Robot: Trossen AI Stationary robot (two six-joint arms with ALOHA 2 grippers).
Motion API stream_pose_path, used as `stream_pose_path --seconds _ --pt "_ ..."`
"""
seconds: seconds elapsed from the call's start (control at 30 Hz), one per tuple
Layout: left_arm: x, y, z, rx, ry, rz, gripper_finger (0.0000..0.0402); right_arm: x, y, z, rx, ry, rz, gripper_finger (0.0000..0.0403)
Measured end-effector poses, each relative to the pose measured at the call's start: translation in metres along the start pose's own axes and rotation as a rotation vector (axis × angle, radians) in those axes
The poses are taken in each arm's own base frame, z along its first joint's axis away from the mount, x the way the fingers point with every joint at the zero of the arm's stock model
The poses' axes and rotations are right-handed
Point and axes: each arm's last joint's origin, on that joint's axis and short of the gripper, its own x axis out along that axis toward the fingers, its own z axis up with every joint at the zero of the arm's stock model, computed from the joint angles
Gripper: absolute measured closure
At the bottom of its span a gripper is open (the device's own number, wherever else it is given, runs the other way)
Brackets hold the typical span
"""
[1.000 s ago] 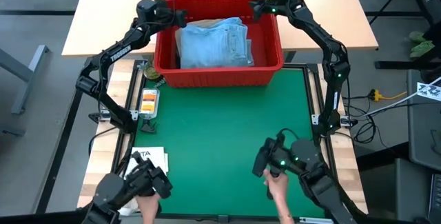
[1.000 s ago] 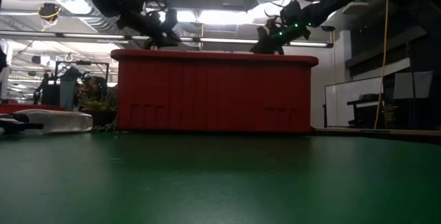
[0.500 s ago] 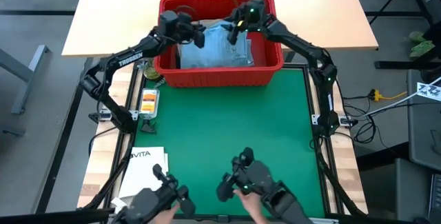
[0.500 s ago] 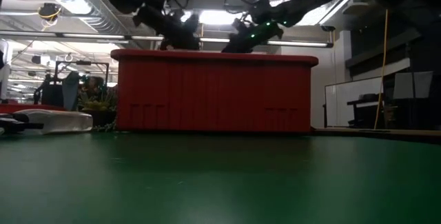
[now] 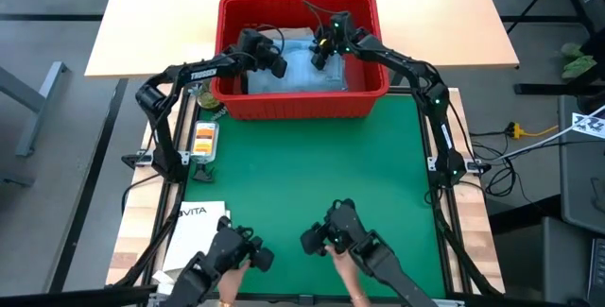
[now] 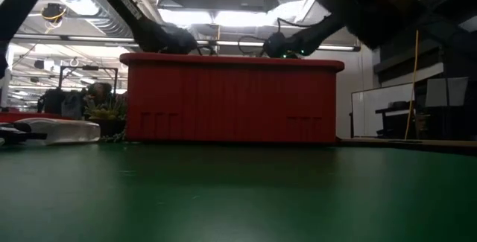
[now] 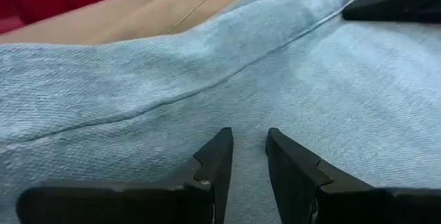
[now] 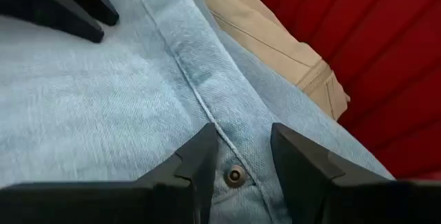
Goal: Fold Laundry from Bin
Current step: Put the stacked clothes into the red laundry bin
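Red bin [image 5: 301,105] upper centre of the high view, left gripper [image 5: 275,61] and right gripper [image 5: 322,50] both part-open, holding nothing, poised over light blue jeans [image 5: 304,69].

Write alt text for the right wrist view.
The right gripper hovers with parted fingers just above light blue denim jeans, straddling a seam and metal button. A khaki-tan garment lies beside them against the bin.

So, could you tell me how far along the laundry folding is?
Nothing is folded yet: the mat is bare. In hand: both grippers, left and right, hang open just above the jeans in the bin, gripping nothing. Left: lifting out the jeans and the tan garment, then folding.
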Motion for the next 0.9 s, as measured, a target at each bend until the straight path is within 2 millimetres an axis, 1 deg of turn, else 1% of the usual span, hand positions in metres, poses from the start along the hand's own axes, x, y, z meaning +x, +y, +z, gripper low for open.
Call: stream_pose_path --seconds 0.1,0.23,0.37,0.47,0.53,0.6,0.7,0.83,0.9 --pt "0.006 0.01 -0.005 -0.016 0.016 0.009 0.0312 0.003 -0.008 -0.009 0.031 0.013 0.0 0.0262" --pt "0.009 0.018 -0.007 -0.028 0.025 0.022 0.0312 0.006 -0.016 -0.018 0.046 0.033 -0.009 0.0262" --pt "0.008 0.019 -0.006 -0.032 0.025 0.019 0.0312 0.006 -0.019 -0.02 0.051 0.041 -0.015 0.0262" --pt "0.004 0.017 -0.002 -0.076 0.001 -0.014 0.0312 0.006 -0.02 -0.02 0.051 0.022 0.008 0.0262" --pt "-0.001 0.016 0.004 -0.113 -0.028 -0.039 0.0312 0.003 -0.021 -0.017 0.054 -0.005 0.029 0.0262" --pt "-0.011 0.014 0.015 -0.119 -0.093 -0.057 0.0312 -0.002 -0.022 -0.011 0.048 -0.033 0.033 0.0262" --pt "-0.027 0.013 0.03 -0.113 -0.165 -0.056 0.0312 -0.017 -0.024 0.004 0.029 -0.076 0.013 0.0262" --pt "-0.042 0.011 0.04 -0.108 -0.212 -0.051 0.0312 -0.036 -0.027 0.022 0.008 -0.137 -0.023 0.0262" --pt "-0.045 0.01 0.044 -0.104 -0.238 -0.056 0.0312 -0.037 -0.028 0.024 0.003 -0.15 -0.027 0.0262"
